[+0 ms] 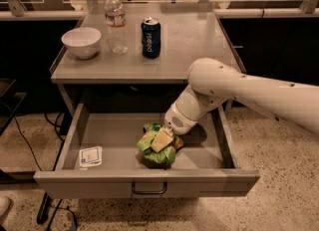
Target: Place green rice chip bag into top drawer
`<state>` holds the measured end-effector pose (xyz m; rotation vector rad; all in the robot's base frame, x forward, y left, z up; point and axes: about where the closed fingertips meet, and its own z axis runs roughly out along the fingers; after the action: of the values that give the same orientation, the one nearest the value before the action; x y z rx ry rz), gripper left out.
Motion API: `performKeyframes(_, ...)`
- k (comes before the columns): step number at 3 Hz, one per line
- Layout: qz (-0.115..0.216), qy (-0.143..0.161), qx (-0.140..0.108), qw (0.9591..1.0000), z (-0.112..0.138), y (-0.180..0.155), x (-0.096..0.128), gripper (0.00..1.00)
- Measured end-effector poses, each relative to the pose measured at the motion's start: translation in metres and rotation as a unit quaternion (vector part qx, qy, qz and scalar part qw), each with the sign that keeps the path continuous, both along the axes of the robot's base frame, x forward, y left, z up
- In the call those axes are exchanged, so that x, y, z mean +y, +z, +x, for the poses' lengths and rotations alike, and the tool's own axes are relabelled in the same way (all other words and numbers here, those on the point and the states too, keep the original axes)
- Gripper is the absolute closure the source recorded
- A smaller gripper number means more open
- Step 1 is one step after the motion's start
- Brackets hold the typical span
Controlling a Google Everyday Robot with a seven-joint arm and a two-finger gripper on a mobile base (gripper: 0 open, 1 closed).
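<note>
The green rice chip bag [155, 150], crumpled bright green, lies on the floor of the open top drawer [114, 140], right of centre and near its front wall. My gripper [163, 139] reaches down into the drawer from the right and sits on top of the bag. A pale finger [160, 140] lies across the bag's upper side. The white arm [239, 88] comes in from the right edge and hides the back right part of the drawer.
A small white card [90, 157] lies in the drawer's front left corner. On the table top [194, 41] stand a white bowl [81, 42], a clear water bottle [115, 22] and a blue Pepsi can [150, 37]. The drawer's front carries a dark handle [149, 189].
</note>
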<state>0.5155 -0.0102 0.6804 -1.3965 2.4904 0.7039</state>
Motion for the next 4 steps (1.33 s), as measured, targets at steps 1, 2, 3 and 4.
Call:
performKeyframes(1,0.000,0.000,0.000,1.0000,0.0000,0.0000,0.0000,0.50)
performKeyframes(2,0.000,0.000,0.000,1.0000,0.0000,0.0000,0.0000,0.27)
performKeyframes(3,0.000,0.000,0.000,1.0000,0.0000,0.0000,0.0001,0.03)
performKeyframes(4,0.000,0.000,0.000,1.0000,-0.0001,-0.0001,0.0001,0.00)
